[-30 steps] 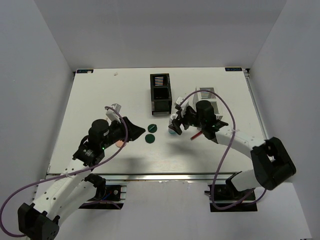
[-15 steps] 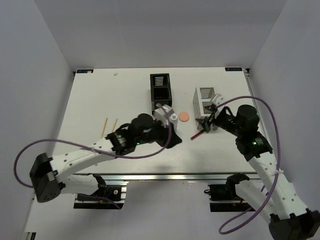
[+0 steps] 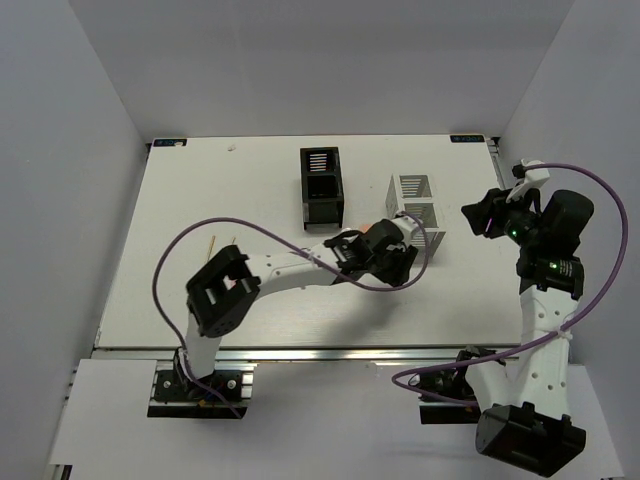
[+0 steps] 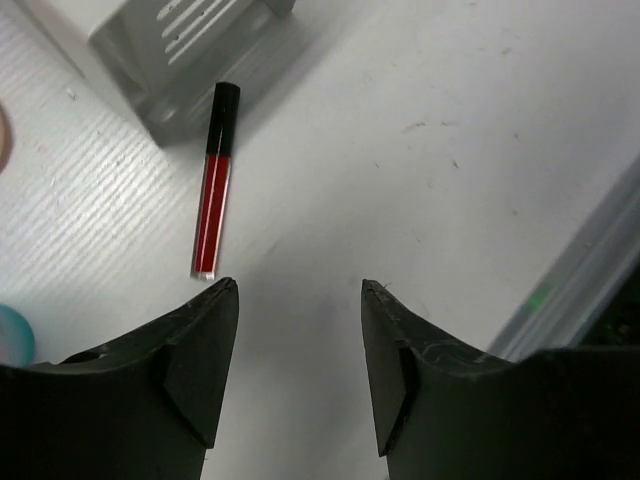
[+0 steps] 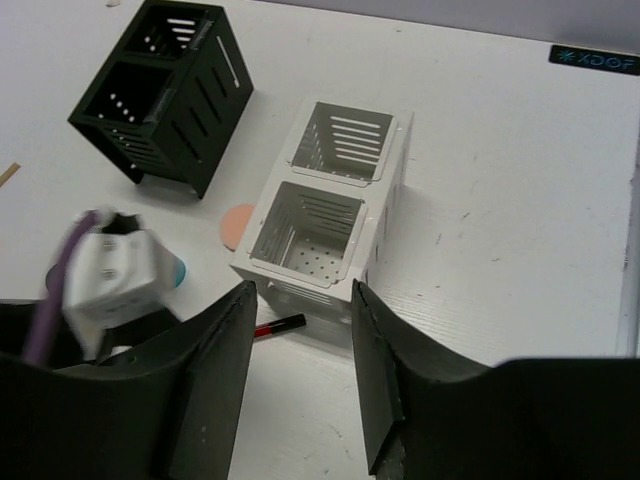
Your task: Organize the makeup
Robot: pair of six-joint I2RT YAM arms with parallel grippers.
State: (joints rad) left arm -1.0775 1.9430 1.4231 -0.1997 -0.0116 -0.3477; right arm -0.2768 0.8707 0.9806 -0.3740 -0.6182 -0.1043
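Judging from the left wrist view, the step in hand is taken to be the pick-up of the red tube (image 4: 213, 180), one piece of the makeup. The tube is seen lying flat on the counter (image 4: 450, 200), its black cap just beside the foot of the white organizer (image 4: 150, 60) and its clear end just ahead of the left-hand finger. The left jaws are spread apart and nothing is held between them. The right jaws, raised well above the white organizer, are likewise parted and empty.

For a clean grasp, the left jaws should be shifted sideways until the tube is centred in the gap, then carried forward so that the red body, not the cap, is taken. The tube's length already runs roughly along the fingers, so little turning of the wrist should be needed. The fingers should be lowered right to the counter, since so thin and round a thing is likely to roll or slip. Contact with the organizer wall should be avoided. A peach puff (image 5: 237, 225) lies on the counter beside the white organizer, on the side toward the black organizer (image 5: 165, 90).
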